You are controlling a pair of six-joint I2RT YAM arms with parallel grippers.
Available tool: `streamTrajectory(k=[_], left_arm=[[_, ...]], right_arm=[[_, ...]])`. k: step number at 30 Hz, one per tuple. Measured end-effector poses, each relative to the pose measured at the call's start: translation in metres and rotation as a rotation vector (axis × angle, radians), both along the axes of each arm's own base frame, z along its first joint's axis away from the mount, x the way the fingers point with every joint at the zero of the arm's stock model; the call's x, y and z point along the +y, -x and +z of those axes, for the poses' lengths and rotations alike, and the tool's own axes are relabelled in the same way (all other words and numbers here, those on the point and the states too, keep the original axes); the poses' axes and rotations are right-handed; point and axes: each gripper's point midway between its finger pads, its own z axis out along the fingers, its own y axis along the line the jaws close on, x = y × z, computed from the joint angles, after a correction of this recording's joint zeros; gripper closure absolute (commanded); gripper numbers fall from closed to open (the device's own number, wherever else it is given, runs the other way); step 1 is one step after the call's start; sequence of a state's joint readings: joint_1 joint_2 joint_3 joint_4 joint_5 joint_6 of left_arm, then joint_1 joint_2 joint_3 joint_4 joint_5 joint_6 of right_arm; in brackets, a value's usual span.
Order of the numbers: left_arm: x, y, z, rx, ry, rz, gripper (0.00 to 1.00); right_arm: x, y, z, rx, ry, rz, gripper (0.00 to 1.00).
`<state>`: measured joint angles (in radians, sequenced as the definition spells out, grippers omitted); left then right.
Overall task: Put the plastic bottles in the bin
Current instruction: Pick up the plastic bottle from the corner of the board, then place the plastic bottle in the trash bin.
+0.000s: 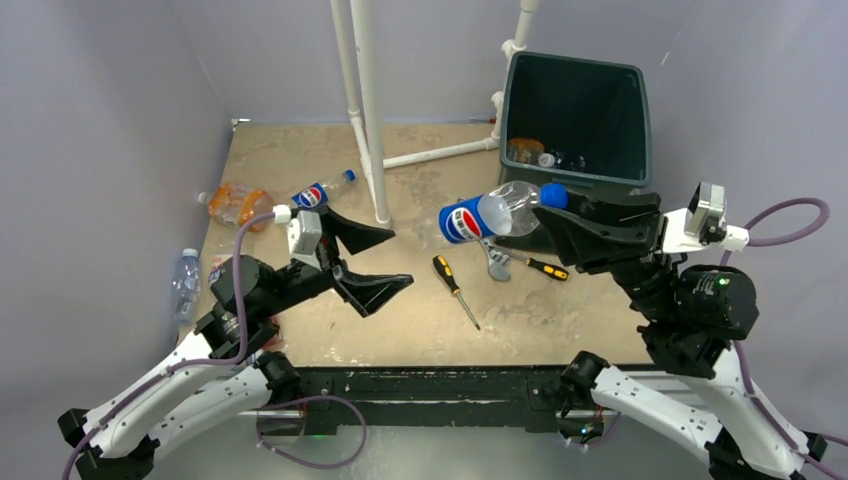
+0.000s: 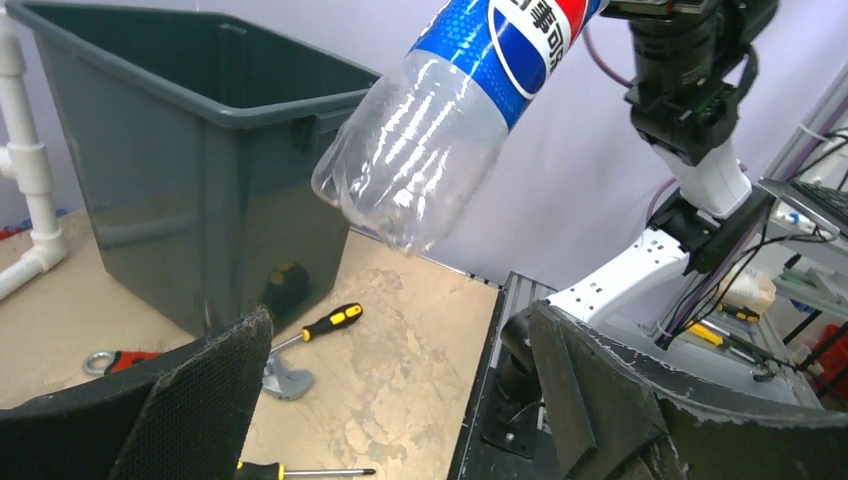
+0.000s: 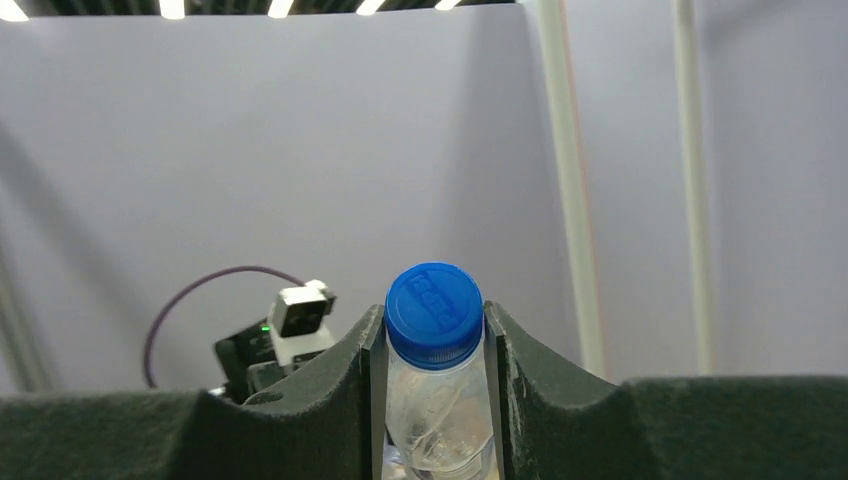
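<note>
The counter (image 1: pixel 290 150) carries the dark green bin (image 1: pixel 600 110) at its far right corner, within the right arm's reach, with a few bottles (image 1: pixel 528 152) lying at its bottom. The right gripper (image 1: pixel 548 210) has its jaws clenched on the neck of a large Pepsi bottle (image 1: pixel 478 216) just under the blue cap, holding it at a slant, base down, in the air beside the bin's near rim, probably to carry it over and drop it. The left gripper (image 1: pixel 397 260) hangs over the counter with jaws spread wide and nothing between them, seemingly free for the orange-tinted bottle (image 1: pixel 235 203), small Pepsi bottle (image 1: pixel 320 192) and clear bottle (image 1: pixel 186 280) lying near the left wall.
</note>
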<state>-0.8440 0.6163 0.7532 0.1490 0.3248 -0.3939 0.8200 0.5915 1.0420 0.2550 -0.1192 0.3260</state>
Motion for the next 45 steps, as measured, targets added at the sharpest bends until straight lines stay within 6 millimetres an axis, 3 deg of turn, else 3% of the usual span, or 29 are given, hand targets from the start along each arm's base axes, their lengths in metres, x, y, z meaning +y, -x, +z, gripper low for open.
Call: streamTrajectory(k=[5,14,18,24,30,33,36,39,45], left_arm=[[0.006,-0.009,-0.002,0.034,0.007,0.059,0.01],[0.048,-0.035,-0.007,0.159,0.086,0.323,0.01],[0.058,-0.049,-0.026,0.230,0.066,0.423,0.01],[0.080,-0.059,-0.049,0.280,0.058,0.553,0.01],[0.090,-0.061,-0.059,0.305,0.082,0.595,0.01],[0.089,-0.061,-0.069,0.329,0.072,0.595,0.01],[0.088,-0.060,-0.081,0.358,0.059,0.594,0.01],[0.088,-0.059,-0.091,0.383,0.048,0.591,0.01],[0.089,-0.057,-0.095,0.409,0.052,0.588,0.02]], right_arm=[[-0.023,-0.015,0.009,0.019,0.036,-0.168,1.00],[-0.119,-0.025,0.054,0.031,-0.099,-0.591,1.00],[-0.142,-0.041,0.060,0.069,-0.113,-0.757,1.00],[-0.142,-0.078,0.052,0.132,-0.072,-0.952,1.00],[-0.116,-0.128,0.045,0.196,0.034,-1.104,1.00],[-0.108,-0.162,0.045,0.223,0.085,-1.172,1.00],[-0.121,-0.199,0.034,0.273,0.135,-1.245,1.00],[-0.136,-0.225,0.011,0.351,0.161,-1.285,1.00],[-0.166,-0.245,-0.032,0.461,0.091,-1.251,1.00]])
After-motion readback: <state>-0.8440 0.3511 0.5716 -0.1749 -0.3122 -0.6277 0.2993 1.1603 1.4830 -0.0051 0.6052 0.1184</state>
